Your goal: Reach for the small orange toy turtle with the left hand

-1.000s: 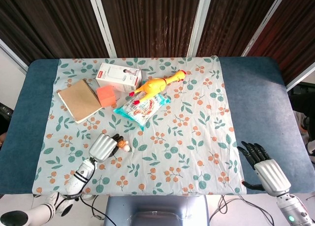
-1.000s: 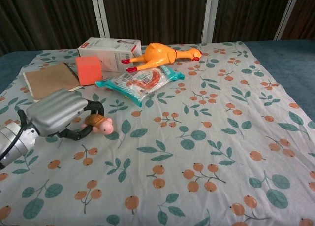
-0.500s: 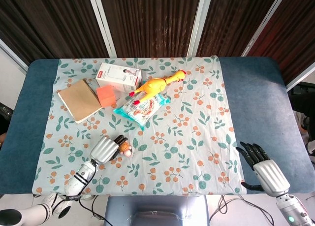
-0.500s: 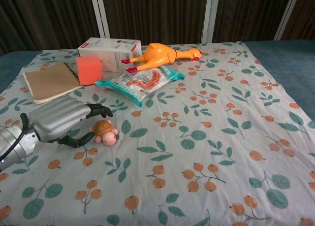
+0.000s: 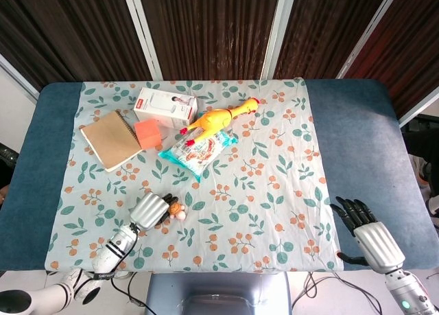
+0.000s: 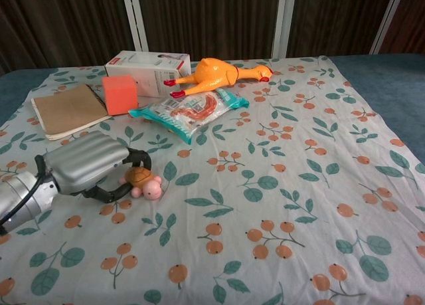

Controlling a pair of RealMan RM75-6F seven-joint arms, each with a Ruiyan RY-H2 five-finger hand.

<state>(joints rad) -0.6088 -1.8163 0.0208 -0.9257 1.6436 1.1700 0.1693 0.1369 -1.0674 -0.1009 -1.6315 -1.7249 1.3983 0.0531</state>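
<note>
- Chest view shows the left hand (image 6: 86, 164) low over the flowered cloth (image 6: 279, 185), its dark fingers (image 6: 136, 159) curled around the toy turtle (image 6: 144, 182) from above and from the near side.
- The turtle sits on the cloth at the left hand's fingertips, brown shell up and pink head poking out to the right; whether the fingers truly clasp it or only cage it cannot be told.
- Head view places the same left hand (image 5: 149, 210) and turtle (image 5: 175, 209) near the front left part of the cloth, well apart from the other things.
- The right hand (image 5: 367, 234) hovers over the blue surface (image 5: 357, 143) at the front right, just past the cloth's edge, fingers apart and holding nothing.
- Toward the back left lie a brown notebook (image 6: 66, 109) and an orange block (image 6: 119, 94), with a white box (image 6: 147, 69) behind the block.
- A yellow rubber chicken (image 6: 216, 74) lies just right of the box, and a snack packet (image 6: 189, 112) lies in front of the chicken.
</note>
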